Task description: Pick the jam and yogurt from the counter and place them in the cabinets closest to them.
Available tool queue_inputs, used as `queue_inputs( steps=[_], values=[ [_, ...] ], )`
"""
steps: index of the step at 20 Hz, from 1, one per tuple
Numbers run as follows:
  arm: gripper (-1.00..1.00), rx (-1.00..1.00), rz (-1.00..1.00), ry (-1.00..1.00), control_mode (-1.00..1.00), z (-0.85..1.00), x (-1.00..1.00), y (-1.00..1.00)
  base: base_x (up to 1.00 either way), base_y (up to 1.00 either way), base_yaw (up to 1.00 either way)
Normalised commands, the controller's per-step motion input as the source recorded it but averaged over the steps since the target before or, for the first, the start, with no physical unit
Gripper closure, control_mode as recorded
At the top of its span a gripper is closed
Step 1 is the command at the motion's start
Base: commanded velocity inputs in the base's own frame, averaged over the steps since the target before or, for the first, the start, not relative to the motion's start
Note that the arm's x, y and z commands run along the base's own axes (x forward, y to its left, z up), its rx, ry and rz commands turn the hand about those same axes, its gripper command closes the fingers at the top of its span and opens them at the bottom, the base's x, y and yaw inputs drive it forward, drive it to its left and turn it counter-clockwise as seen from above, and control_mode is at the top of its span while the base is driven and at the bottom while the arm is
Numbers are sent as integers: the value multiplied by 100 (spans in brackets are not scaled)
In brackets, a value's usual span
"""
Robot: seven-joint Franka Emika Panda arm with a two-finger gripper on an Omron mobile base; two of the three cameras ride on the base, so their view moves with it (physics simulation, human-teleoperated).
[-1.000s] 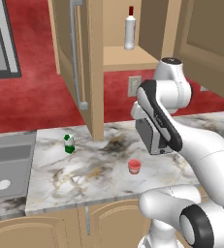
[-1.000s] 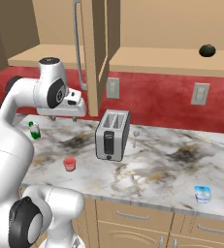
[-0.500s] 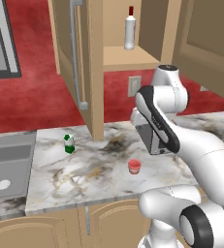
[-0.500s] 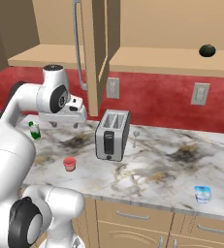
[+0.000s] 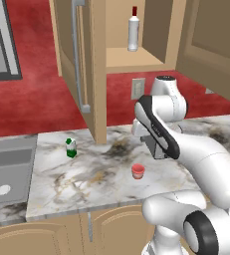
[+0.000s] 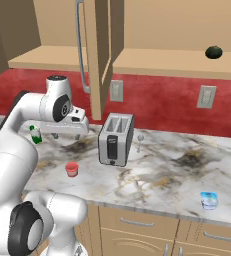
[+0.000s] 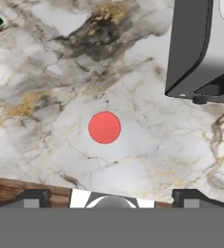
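The jam (image 7: pixel 104 127) is a squat red pot with a paler band round its side; the gripper (image 7: pixel 110 197) hangs released above it.

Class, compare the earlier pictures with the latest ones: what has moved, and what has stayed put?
The white arm's claw has swung toward the small red jam pot, holding nothing. The pot, the silver toaster and the blue-topped yogurt cup have not moved.

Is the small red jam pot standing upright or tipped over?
Upright: the jam stands on the counter, and the hand view shows its round top.
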Motion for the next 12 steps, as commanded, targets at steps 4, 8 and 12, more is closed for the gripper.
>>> queue_inputs(
  steps=[4,8,12],
  values=[
    [-100,-1,0,3,-100,-30,-7,6,0,0,0],
    [-100,-2,0,3,-100,-32,-3,5,0,0,0],
    [-100,-1,0,0,-100,-33,0,5,0,0,0]
  ],
)
